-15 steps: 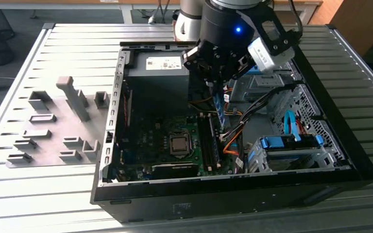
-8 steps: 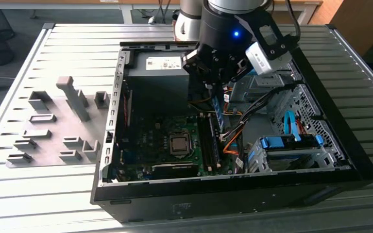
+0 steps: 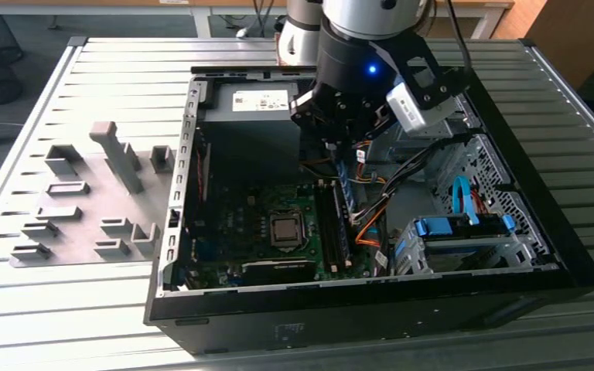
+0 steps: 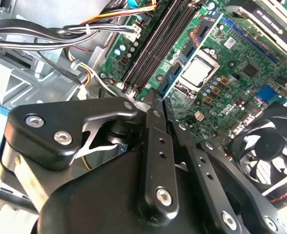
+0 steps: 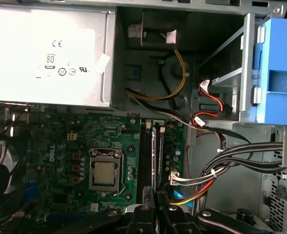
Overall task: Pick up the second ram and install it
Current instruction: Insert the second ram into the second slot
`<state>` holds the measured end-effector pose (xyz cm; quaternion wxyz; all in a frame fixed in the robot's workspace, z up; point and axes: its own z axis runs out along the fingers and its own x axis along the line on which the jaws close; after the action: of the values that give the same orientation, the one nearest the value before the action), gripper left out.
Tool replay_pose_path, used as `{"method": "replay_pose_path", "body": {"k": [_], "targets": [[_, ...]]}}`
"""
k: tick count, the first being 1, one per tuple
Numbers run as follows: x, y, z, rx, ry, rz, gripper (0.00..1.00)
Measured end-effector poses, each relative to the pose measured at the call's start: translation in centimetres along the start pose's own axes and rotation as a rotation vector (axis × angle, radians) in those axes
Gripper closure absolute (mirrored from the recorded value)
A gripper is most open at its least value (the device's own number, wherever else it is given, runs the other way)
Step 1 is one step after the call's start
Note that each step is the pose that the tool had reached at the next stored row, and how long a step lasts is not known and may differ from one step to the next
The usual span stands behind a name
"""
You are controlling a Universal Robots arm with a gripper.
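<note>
Exterior view: my claw (image 3: 346, 147) hangs inside the open computer case (image 3: 544, 255), above the motherboard (image 3: 256, 232) and near the power supply (image 3: 256, 100). A thin dark stick, the second ram (image 3: 346, 171), hangs down from my fingers, just above the black memory slots (image 3: 330, 224). On the table beside the case sit the grey fixture blocks (image 3: 101, 201).

Second wrist view: my black fingers (image 4: 155, 141) are pressed close together, pinching the second ram (image 4: 190, 53), whose blue-green edge runs out over the motherboard (image 4: 221, 97), between the memory slots (image 4: 155, 46) and the processor socket (image 4: 198, 70). A fan (image 4: 270, 146) sits beyond the motherboard.

First wrist view: my fingertips (image 5: 142, 214) meet at the end of the memory slots (image 5: 147, 156); the ram (image 5: 158, 161) shows edge-on in line with them, beside the processor socket (image 5: 106, 173).
</note>
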<state>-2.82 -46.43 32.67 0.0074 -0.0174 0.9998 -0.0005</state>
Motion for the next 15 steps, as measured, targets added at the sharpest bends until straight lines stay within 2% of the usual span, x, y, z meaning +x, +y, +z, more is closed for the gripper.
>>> {"method": "replay_pose_path", "body": {"k": [8,15], "targets": [[0.03,0.00,1.44,0.0006,0.0000,0.001,0.86],[0.04,0.00,1.67,0.0006,0.0000,0.001,0.86]]}}
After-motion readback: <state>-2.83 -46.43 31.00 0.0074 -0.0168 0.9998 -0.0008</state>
